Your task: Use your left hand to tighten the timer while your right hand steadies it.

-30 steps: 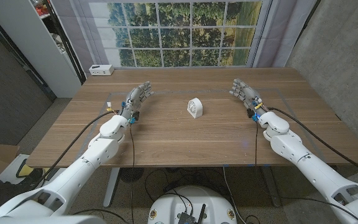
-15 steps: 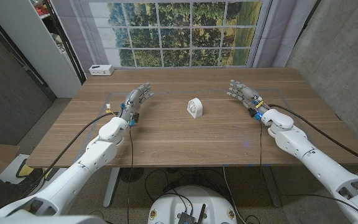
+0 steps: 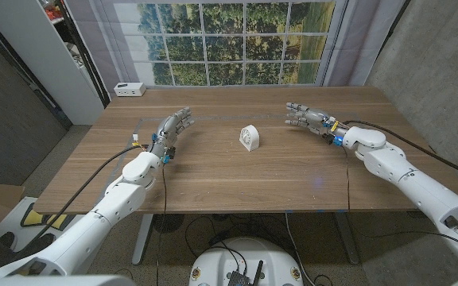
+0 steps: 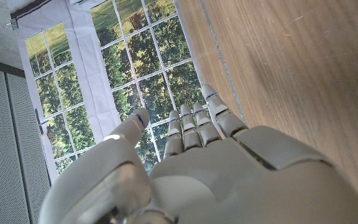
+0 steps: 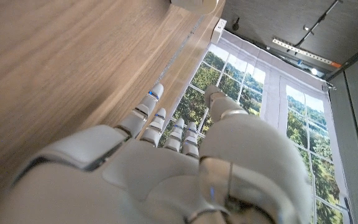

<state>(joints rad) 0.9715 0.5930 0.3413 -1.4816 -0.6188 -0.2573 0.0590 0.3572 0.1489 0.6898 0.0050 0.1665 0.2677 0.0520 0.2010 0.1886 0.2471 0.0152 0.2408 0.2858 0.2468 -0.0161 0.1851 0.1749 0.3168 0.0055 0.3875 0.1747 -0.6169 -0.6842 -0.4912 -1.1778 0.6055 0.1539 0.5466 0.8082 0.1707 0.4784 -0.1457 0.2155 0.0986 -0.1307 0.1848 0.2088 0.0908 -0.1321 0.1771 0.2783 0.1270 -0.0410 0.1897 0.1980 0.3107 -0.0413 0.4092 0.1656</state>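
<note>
Timer [image 3: 248, 137] sits mid-table on the wooden table [image 3: 237, 179], between both hands and well apart from each. Order by size: table, arms, hands, timer. Left hand [image 3: 173, 127] is off to the left, fingers apart, holding nothing. Right hand [image 3: 307, 116] is to the right and slightly farther back, fingers pointing toward the timer, also spread and empty. Timer looks small, light, rigid plastic, so likely to slide or tip on smooth wood. Suggest the right hand brace the body's sides while the left takes the front dial. Small white box [image 3: 129, 89] at far left edge.
</note>
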